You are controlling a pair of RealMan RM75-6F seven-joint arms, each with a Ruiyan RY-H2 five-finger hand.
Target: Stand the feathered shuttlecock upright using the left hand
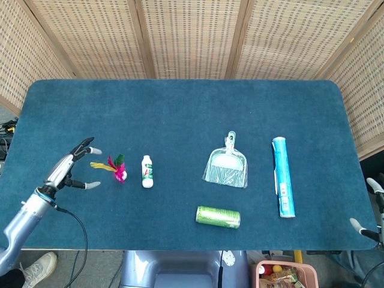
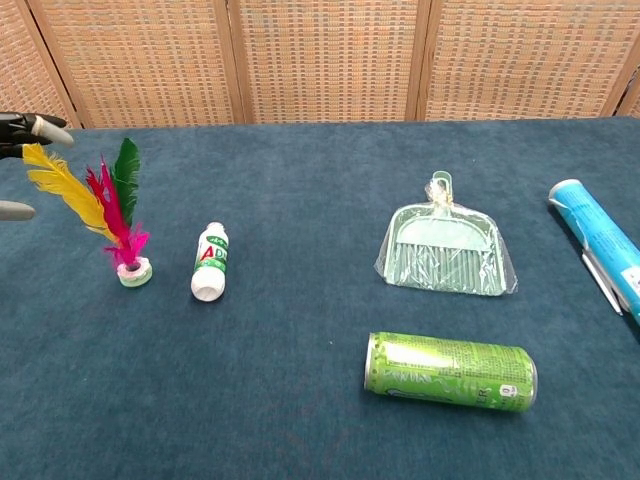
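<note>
The feathered shuttlecock [image 2: 118, 225] is seen standing on its round base, just left of the small white bottle [image 2: 210, 262]. The left hand [image 1: 69, 171] is spread wide and holds nothing. The shuttlecock is probably very light and tippy. Its soft feathers are best pinched gently near the base.

The shuttlecock [image 1: 116, 170] is seen standing on the table [image 1: 180, 108], with the left hand [image 1: 69, 169] spread apart at its 9 o'clock.
</note>
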